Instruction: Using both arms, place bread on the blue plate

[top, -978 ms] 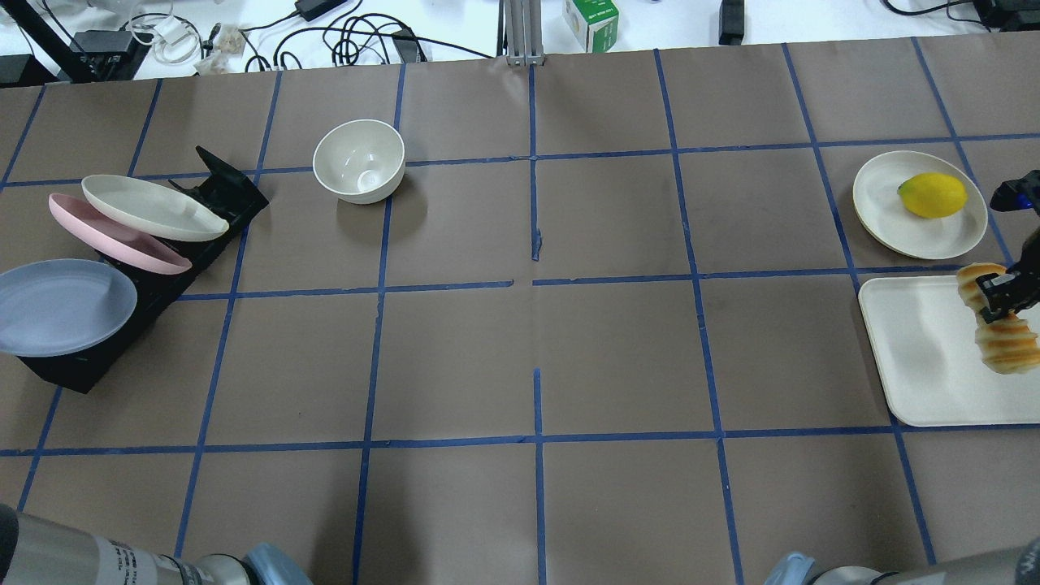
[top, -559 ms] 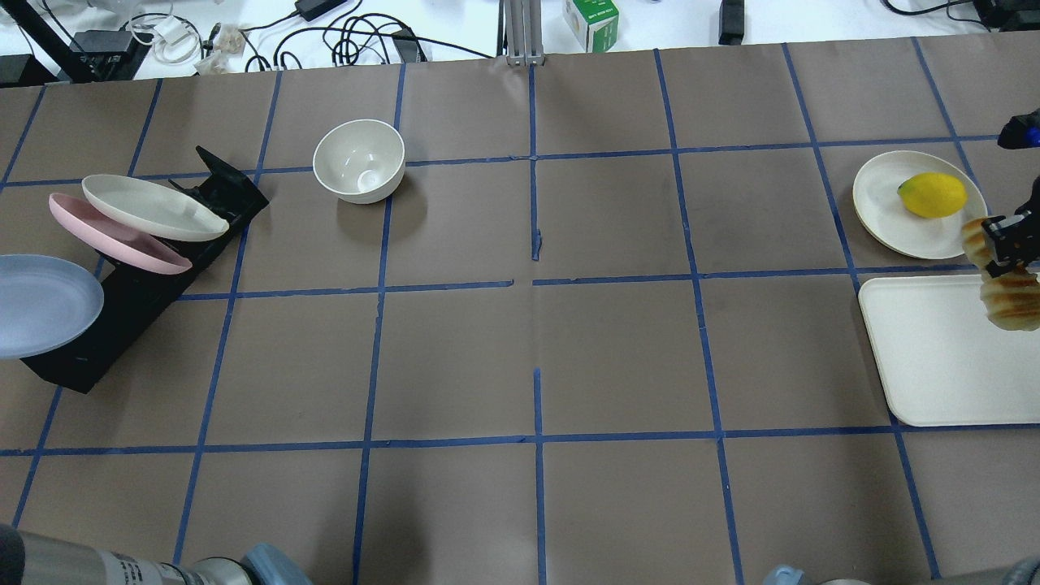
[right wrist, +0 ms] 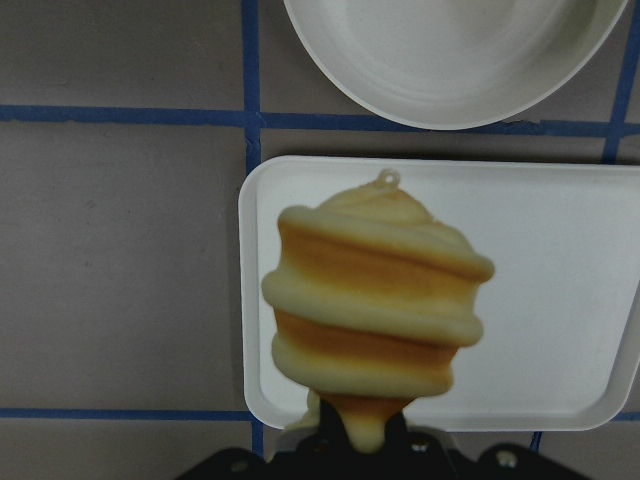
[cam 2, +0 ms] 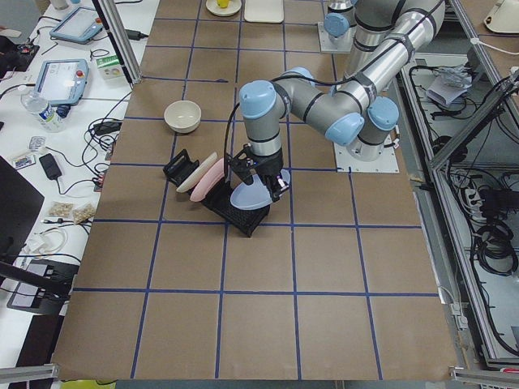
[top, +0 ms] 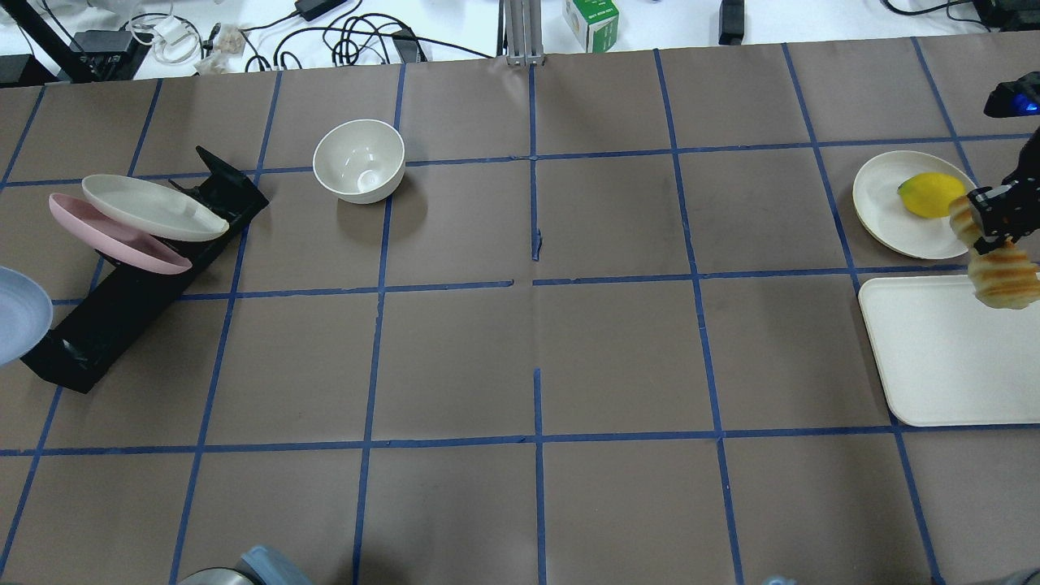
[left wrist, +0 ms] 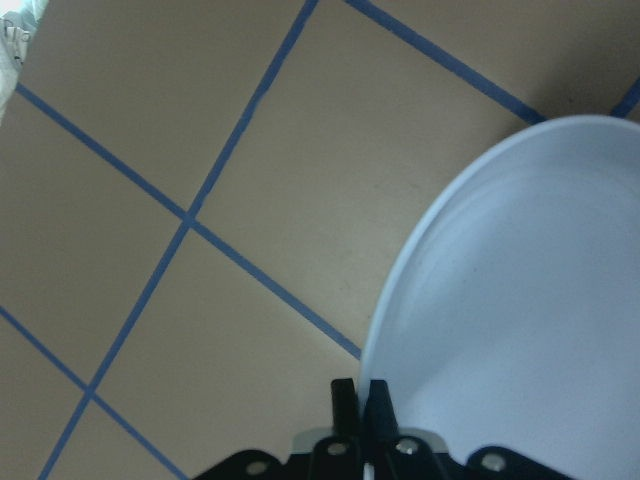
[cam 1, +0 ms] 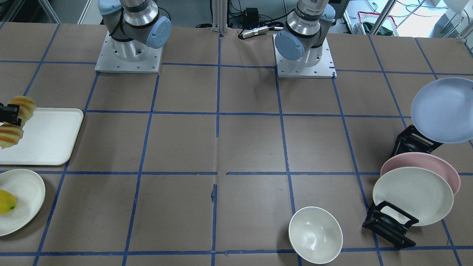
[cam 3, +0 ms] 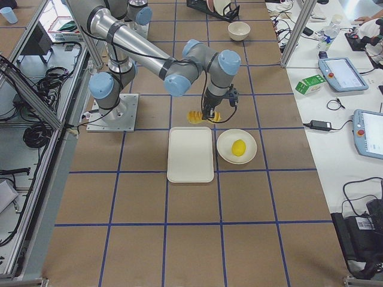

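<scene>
In the front-facing view, at the table's left end, the right gripper (cam 1: pixel 6 115) is clamped across the middle of the bread (cam 1: pixel 23 105). The loaf is held in the air over the white tray (cam 1: pixel 48 136). Beside the tray a cream plate (cam 1: pixel 26 192) carries a yellow fruit (cam 1: pixel 5 201). At the right end the blue plate (cam 1: pixel 441 111) hangs in the air above a black rack (cam 1: pixel 410 142). The rack holds a pink plate (cam 1: pixel 439 164) and an off-white plate (cam 1: pixel 412 195). A white bowl (cam 1: pixel 315 234) stands near the near edge.

From overhead, only a sliver of the blue plate shows at the left edge. The bread overlaps the tray's far corner and the cream plate's rim.

In the left side view the near arm's left gripper (cam 2: pixel 261 174) holds the blue plate tilted over the rack's near end.

In the right side view the bread shows small under the near arm's wrist, by the tray's short edge.

The left wrist view shows the black fingers (left wrist: pixel 345 400) pinched onto the blue plate's rim, with taped brown paper below.

The right wrist view shows the ridged bread gripped in the jaws and hanging over a corner of the tray.
</scene>
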You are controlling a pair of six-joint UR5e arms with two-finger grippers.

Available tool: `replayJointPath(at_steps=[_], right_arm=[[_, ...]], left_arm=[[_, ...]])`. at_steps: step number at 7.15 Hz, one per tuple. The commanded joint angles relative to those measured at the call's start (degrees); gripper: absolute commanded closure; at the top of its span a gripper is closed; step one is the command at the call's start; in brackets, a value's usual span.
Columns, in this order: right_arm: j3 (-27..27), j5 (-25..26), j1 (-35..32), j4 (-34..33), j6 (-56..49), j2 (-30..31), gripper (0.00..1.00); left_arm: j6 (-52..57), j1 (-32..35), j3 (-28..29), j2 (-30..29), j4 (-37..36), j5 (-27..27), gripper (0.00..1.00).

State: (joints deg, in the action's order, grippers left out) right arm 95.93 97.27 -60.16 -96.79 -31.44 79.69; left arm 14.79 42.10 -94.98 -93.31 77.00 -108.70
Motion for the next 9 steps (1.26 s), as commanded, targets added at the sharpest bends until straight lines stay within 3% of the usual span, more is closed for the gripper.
replayJointPath(at_steps=[1, 3, 4, 5, 6, 7, 8, 9], right_arm=[[-0.48, -0.06, -0.39, 0.46, 0.41, 0.20, 1.00], [-0.91, -0.06, -4.15, 2.29, 6.01, 1.86, 1.00], [-0.92, -0.15, -5.48, 2.48, 8.74, 2.57, 1.00], [-1.61, -0.67, -5.58, 2.66, 8.85, 2.66, 1.00], [-2.93, -1.55, -5.76, 4.31, 9.90, 2.57, 1.00], [-3.37, -3.90, -7.85, 5.02, 12.43, 2.49, 1.00], [-3.90, -4.28, -9.95, 4.94, 13.59, 2.48, 1.00], [-4.08, -4.28, -9.98, 4.94, 13.60, 2.22, 1.00]], left_arm=[[0.59, 4.71, 0.67, 5.05, 7.61, 8.34, 1.00], [-0.90, 15.94, -0.20, 6.30, 8.16, 14.18, 1.00], [-4.30, 21.65, -0.55, 5.25, 8.07, 20.22, 1.00], [-10.60, 29.28, -0.30, 4.81, 7.55, 25.41, 1.00], [-16.58, 37.54, -0.38, 4.19, 6.07, 26.86, 1.00], [-20.12, 43.01, -1.42, 0.10, -1.95, 31.14, 1.00], [-18.85, 44.63, -2.74, -5.42, -4.90, 39.01, 1.00], [-18.75, 50.39, -3.62, -9.74, -9.37, 38.22, 1.00]])
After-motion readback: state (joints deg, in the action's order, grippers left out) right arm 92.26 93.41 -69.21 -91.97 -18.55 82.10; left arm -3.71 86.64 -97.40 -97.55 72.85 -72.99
